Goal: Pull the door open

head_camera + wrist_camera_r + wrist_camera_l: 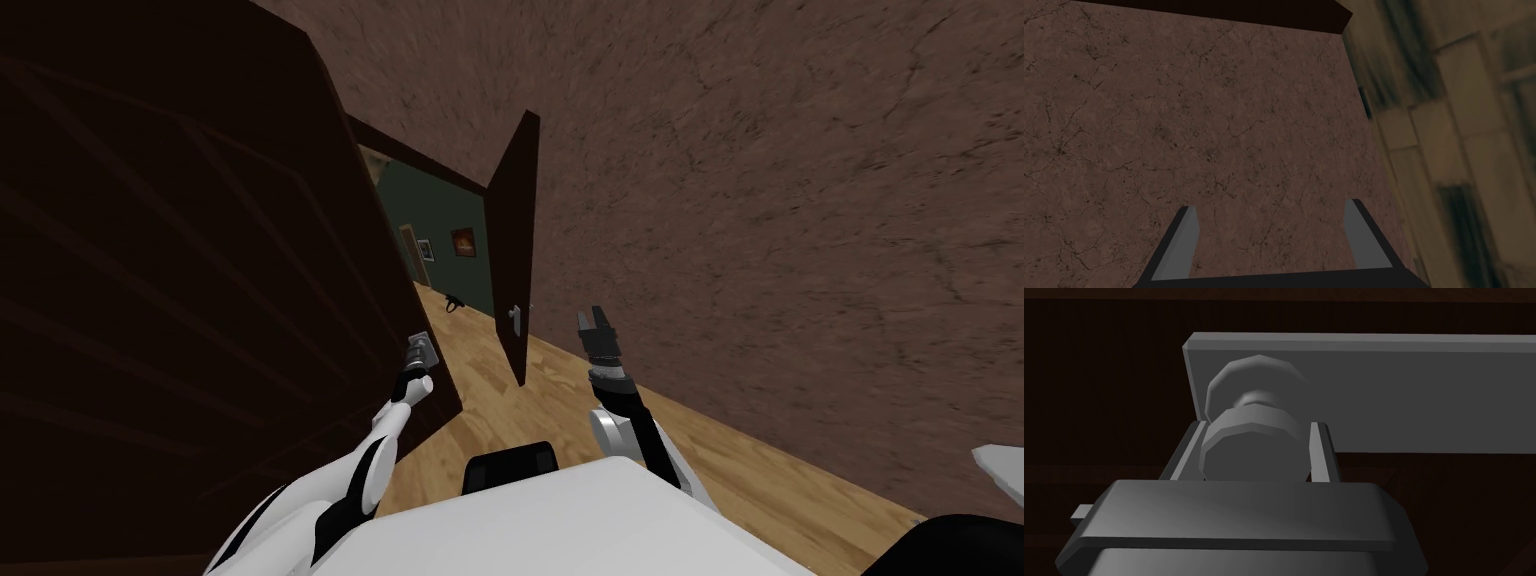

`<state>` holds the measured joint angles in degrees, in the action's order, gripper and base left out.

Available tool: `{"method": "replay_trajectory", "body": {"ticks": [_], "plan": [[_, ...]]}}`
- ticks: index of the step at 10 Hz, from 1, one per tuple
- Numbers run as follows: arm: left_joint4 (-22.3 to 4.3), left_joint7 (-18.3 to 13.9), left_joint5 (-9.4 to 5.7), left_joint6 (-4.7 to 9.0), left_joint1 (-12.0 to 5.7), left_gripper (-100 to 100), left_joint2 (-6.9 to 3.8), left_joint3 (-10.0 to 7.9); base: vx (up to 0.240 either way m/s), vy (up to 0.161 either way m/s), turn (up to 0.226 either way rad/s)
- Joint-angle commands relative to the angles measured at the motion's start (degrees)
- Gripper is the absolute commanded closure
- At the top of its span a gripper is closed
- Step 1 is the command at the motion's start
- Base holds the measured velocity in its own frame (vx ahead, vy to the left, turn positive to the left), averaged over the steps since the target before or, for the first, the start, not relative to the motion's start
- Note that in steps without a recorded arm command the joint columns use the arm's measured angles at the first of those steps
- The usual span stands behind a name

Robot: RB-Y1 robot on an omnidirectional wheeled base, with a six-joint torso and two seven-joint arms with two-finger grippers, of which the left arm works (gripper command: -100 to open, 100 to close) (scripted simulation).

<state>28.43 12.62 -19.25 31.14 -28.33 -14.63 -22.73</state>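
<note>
Left tool (1257, 425) pinches the grey knob (1249, 450) on the dark door (150, 250), seemingly snugly; right tool (1271, 206) spread.

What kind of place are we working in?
Likely a house hallway: plank floor, a dark door with its knob in the left gripper, and another door open onto a green-walled room.

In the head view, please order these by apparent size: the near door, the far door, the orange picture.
Largest: near door. Then far door. Smallest: orange picture; it hangs farthest off, so its true size is unsure.
</note>
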Motion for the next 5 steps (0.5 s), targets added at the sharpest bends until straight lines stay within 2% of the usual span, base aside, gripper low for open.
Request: {"method": "replay_trajectory", "body": {"ticks": [1, 2, 5], "plan": [[-1.6, -1.01, 0.49, 0.74, -1.01, 100, -0.17, 1.03, -0.179, 0.027, -0.044], [-0.75, -0.48, 0.28, 0.21, -0.59, 100, -0.13, 0.56, -0.062, 0.008, -0.019], [-0.72, -2.36, 1.18, 0.08, -0.43, 100, -0.16, 2.46, -0.205, 0.023, -0.095]]}}
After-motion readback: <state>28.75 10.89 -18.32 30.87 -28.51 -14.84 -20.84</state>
